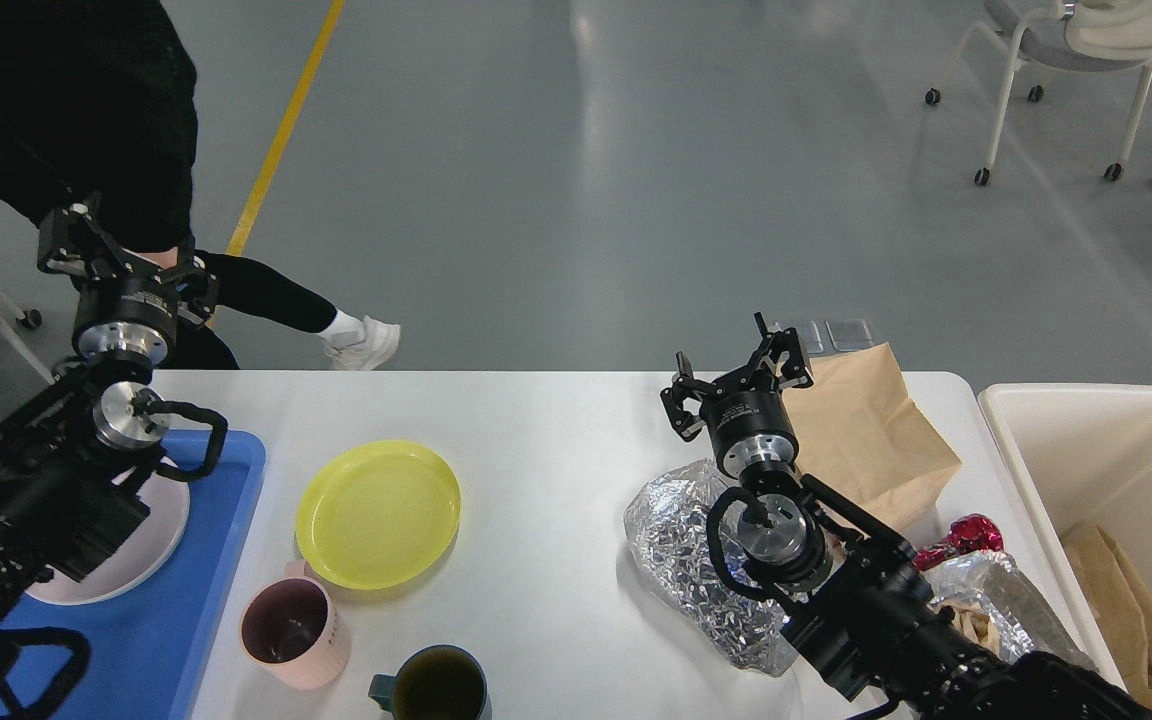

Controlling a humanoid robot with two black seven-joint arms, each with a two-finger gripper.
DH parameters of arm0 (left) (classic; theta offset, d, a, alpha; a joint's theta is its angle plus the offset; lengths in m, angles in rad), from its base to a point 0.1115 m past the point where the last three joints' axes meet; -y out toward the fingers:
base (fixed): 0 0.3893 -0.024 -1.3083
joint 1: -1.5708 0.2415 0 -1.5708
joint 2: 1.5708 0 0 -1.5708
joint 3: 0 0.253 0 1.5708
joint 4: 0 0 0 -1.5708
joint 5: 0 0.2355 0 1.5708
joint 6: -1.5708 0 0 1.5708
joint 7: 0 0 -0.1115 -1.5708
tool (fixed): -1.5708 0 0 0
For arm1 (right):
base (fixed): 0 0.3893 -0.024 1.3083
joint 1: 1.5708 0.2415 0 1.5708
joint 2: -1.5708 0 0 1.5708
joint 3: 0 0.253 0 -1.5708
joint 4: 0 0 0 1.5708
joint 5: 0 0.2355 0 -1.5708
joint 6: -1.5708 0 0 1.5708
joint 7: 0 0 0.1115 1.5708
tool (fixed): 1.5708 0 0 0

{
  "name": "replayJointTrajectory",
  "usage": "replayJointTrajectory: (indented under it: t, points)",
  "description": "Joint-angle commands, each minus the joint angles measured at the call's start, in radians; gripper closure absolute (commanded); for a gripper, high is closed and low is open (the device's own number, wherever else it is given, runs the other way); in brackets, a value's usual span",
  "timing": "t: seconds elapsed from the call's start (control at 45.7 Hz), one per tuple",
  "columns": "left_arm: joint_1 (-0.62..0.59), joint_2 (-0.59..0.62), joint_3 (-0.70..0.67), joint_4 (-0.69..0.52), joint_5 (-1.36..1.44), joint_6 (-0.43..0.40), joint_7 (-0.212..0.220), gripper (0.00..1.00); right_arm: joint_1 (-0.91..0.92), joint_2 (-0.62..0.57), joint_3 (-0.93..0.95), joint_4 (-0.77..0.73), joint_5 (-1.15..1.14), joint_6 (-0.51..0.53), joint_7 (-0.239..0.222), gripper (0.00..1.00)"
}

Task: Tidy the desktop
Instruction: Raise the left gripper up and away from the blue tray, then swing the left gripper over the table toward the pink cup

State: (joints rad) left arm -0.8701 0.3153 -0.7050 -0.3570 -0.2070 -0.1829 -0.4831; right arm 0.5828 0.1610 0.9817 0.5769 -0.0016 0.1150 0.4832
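The white desktop (536, 430) carries a yellow plate (378, 512), a pink cup (286, 630), a dark teal mug (431, 690), a crumpled foil sheet (681, 560), a brown paper bag (866, 430), a red wrapper (966, 540) and a second foil piece (996, 600). My left gripper (126, 258) is open and empty, raised beyond the table's far left corner. My right gripper (739, 375) is open and empty, above the far edge between the foil sheet and the paper bag.
The blue tray holds a pale plate (126, 560), partly hidden by my left arm. A cream bin (1106, 470) at the right holds a brown paper bag (1131, 600). A person in black (66, 110) stands close behind the left gripper. A wheeled chair (1066, 60) stands far right.
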Motion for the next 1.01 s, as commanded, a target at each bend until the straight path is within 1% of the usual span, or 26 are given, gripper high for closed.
replayJointTrajectory:
  t: [0.0, 0.088, 0.175, 0.241, 0.307, 0.394, 0.482, 0.547, 0.591, 0.723, 0.788, 0.898, 0.985]
  points:
    - [-0.161, 0.06, 0.356, -0.005, 0.001, 0.045, 0.0, 0.03, 0.0, 0.0, 0.0, 0.0, 0.0, 0.0, 0.0, 0.0]
    - [-0.298, 0.106, 0.658, -0.005, 0.001, 0.043, 0.0, 0.03, 0.0, 0.0, 0.0, 0.0, 0.0, 0.0, 0.0, 0.0]
    - [-0.452, 0.114, 1.017, -0.019, 0.001, 0.043, 0.0, 0.03, 0.0, 0.0, 0.0, 0.0, 0.0, 0.0, 0.0, 0.0]
    - [-0.564, 0.117, 1.282, -0.055, 0.001, 0.042, 0.0, 0.03, 0.0, 0.0, 0.0, 0.0, 0.0, 0.0, 0.0, 0.0]
    - [-0.668, 0.116, 1.511, -0.127, 0.001, 0.042, 0.0, 0.03, 0.0, 0.0, 0.0, 0.0, 0.0, 0.0, 0.0, 0.0]
    - [-0.776, 0.113, 1.752, -0.247, 0.001, 0.042, 0.0, 0.03, 0.0, 0.0, 0.0, 0.0, 0.0, 0.0, 0.0, 0.0]
    - [-0.874, 0.108, 1.933, -0.368, 0.001, 0.03, -0.003, 0.03, 0.0, 0.0, 0.0, 0.0, 0.0, 0.0, 0.0, 0.0]
    - [-0.92, 0.091, 2.042, -0.473, 0.003, 0.003, -0.005, 0.03, 0.0, 0.0, 0.0, 0.0, 0.0, 0.0, 0.0, 0.0]
    - [-0.932, 0.073, 2.078, -0.516, 0.003, -0.007, -0.012, 0.03, 0.0, 0.0, 0.0, 0.0, 0.0, 0.0, 0.0, 0.0]
    - [-0.994, 0.012, 2.093, -0.556, 0.003, -0.032, -0.003, 0.03, 0.0, 0.0, 0.0, 0.0, 0.0, 0.0, 0.0, 0.0]
    - [-1.035, -0.022, 2.105, -0.566, 0.003, -0.078, -0.003, 0.03, 0.0, 0.0, 0.0, 0.0, 0.0, 0.0, 0.0, 0.0]
    - [-1.121, -0.074, 2.121, -0.566, 0.003, -0.19, -0.002, 0.03, 0.0, 0.0, 0.0, 0.0, 0.0, 0.0, 0.0, 0.0]
    - [-1.156, -0.143, 2.115, -0.566, 0.003, -0.279, -0.002, 0.03, 0.0, 0.0, 0.0, 0.0, 0.0, 0.0, 0.0, 0.0]
